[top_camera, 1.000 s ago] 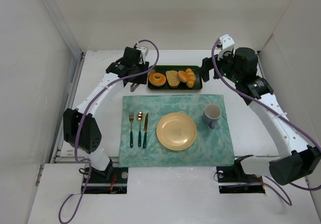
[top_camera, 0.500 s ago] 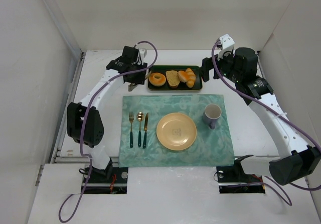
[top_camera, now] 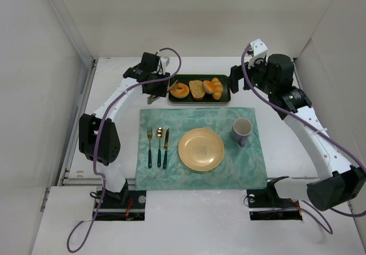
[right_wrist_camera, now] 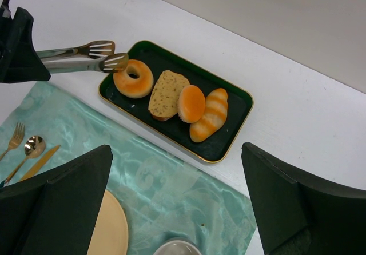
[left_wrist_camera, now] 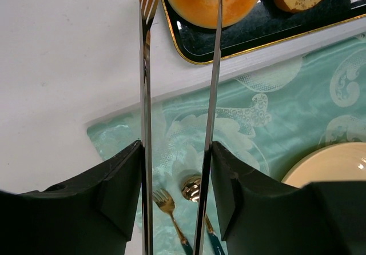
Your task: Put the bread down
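Left tool (left_wrist_camera: 176,152) clamps one pair of tongs (left_wrist_camera: 144,95), tips at the bread (left_wrist_camera: 189,6).
Tray (right_wrist_camera: 231,130) holds four baked pieces; right tool (right_wrist_camera: 177,200) wide apart.

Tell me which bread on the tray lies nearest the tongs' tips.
The ring-shaped bagel at the tray's left end, the only piece with a hole. The tongs' tips reach it; the toast slice and both rolls lie farther right.

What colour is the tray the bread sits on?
The tray is near-black with a gold rim; right wrist view.
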